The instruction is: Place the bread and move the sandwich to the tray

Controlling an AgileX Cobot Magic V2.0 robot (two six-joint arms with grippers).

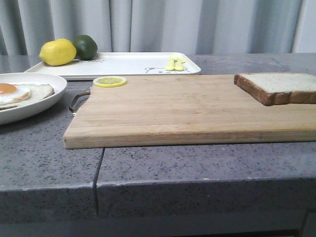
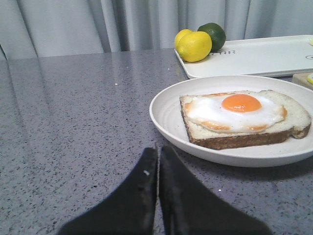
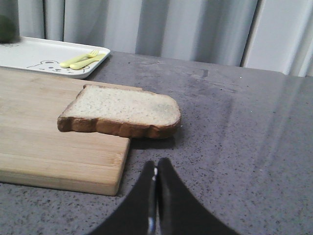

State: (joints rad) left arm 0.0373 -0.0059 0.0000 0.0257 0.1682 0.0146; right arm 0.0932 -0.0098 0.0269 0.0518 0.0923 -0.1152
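The bread (image 3: 122,110), likely light and soft, overhangs the cutting board (image 3: 44,132), offering its crust edge. Both tools, left (image 2: 157,161) and right (image 3: 156,174), sit closed and empty.

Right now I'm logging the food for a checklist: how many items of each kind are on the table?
Bread slices: 2, the bread on the cutting board and the slice under the egg on the plate
Fried eggs: 1
Whole lemons: 1
Avocados: 1
Lemon slices: 1
Total: 6
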